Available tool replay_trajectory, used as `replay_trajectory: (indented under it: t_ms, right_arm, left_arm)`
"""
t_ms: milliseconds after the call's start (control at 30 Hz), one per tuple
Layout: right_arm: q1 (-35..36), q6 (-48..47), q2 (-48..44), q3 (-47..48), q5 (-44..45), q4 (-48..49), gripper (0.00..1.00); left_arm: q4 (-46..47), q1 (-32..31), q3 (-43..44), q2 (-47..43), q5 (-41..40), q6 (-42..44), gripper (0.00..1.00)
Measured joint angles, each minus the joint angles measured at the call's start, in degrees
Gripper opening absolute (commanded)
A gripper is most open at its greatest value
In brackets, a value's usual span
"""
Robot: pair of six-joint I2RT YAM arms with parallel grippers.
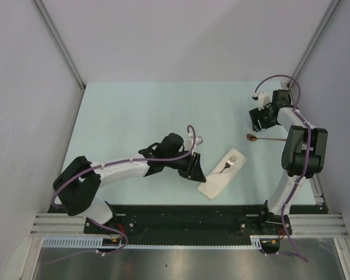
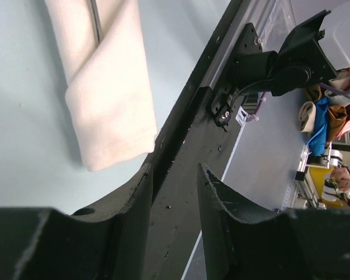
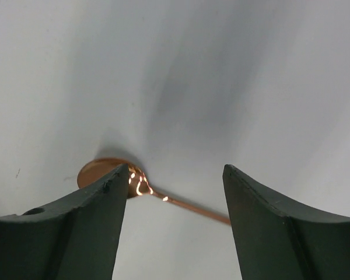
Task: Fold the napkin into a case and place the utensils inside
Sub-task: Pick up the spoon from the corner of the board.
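The napkin (image 1: 220,173) lies folded into a narrow white case, slanting up to the right near the table's front. A silver fork (image 1: 228,163) lies in it, tines showing at the upper end. In the left wrist view its handle (image 2: 95,20) slips under the fold of the napkin (image 2: 105,99). My left gripper (image 1: 196,171) hovers at the case's lower left end, open and holding nothing (image 2: 175,175). The spoon (image 1: 252,137) with a coppery bowl (image 3: 99,174) lies on the table to the right. My right gripper (image 1: 261,121) stands open above it, one finger either side of its neck (image 3: 175,175).
The black base rail (image 1: 181,219) runs along the table's near edge, close to the case's lower end (image 2: 186,146). My right arm's elbow (image 1: 303,151) hangs over the spoon handle's far end. Grey walls close the table at the back and sides.
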Motion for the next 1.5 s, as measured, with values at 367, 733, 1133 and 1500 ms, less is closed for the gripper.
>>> replay_trajectory:
  t_ms: [367, 733, 1133, 1500]
  right_arm:
    - [0.17, -18.16, 4.90, 0.48, -7.98, -5.86, 0.63]
    - [-1.77, -22.27, 0.57, -6.32, -9.16, -4.11, 0.48]
    - [3.76, -13.33, -0.22, -5.75, -3.45, -0.63, 0.00]
    - [2.10, 25.11, -15.32, -2.14, -5.70, 2.69, 0.00]
  left_arm:
    - [-0.57, 4.90, -1.20, 0.28, 4.26, 0.92, 0.40]
    - [0.09, 5.20, -1.88, 1.55, 5.75, 0.85, 0.39]
    - [0.48, 6.10, -1.95, 1.57, 6.03, 0.70, 0.48]
    - [1.84, 6.12, 1.38, 1.57, 0.94, -3.37, 0.54]
